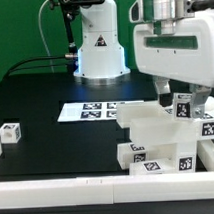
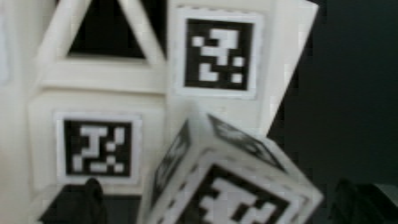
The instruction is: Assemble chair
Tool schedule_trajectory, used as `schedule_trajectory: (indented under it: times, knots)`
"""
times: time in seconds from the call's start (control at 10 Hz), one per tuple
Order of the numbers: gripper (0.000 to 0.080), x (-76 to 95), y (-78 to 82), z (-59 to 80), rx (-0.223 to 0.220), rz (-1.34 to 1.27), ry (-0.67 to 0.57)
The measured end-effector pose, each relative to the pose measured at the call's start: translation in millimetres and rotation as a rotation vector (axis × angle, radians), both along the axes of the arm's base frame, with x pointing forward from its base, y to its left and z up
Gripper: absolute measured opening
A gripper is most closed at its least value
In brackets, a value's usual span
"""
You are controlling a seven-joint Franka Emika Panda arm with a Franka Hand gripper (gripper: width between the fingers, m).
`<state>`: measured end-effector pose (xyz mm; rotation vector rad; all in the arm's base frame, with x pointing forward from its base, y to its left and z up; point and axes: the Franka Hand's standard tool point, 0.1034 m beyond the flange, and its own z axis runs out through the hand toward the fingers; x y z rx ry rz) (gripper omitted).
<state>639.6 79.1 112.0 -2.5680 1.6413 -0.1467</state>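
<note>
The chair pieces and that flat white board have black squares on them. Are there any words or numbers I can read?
No words, letters or numbers can be read in either view.
Chair parts: only black-and-white square pattern tags, no writing.
Marker board: two rows of the same pattern tags, no writing.
Small block at the exterior view's left: pattern tags, no writing.

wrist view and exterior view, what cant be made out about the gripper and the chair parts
- Gripper: in the exterior view its fingertips sit on either side of a tagged block, but contact cannot be told.
- Wrist view: the fingers are cut off by the picture's edge; a tagged block fills the space between them.
- Stacked chair parts: cut off by the exterior view's right edge.
- Small tagged block: too small to read its tags.
</note>
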Motion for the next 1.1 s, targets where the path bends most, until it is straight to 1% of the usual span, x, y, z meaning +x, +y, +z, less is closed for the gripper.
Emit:
schedule_trajectory:
  times: [0.1, 0.4, 0.5, 0.6, 0.7, 0.8, 0.9, 1.0, 1.1]
  knots:
    - [0.0648, -0.5, 5.6, -0.2, -0.004, 0.033, -0.005]
    - [0.0648, -0.7, 4.4, -0.5, -0.035, 0.243, -0.007]
    - [0.0648, -2.4, 7.7, -0.3, -0.082, 0.463, 0.016]
    - [0.0648, -1.4, 8.4, -0.4, -0.099, 0.631, 0.032]
    - [0.0648, -0.1, 9.2, 0.1, -0.102, 0.672, 0.028]
    - [0.0541, -0.1, 9.1, -0.1, -0.098, 0.63, 0.029]
    - [0.0391, -0.1, 8.7, -0.1, -0.099, 0.632, 0.029]
    - [0.0391, -0.2, 9.1, -0.2, -0.089, 0.559, 0.029]
    - [0.0272, -0.3, 9.2, -0.2, -0.08, 0.475, 0.031]
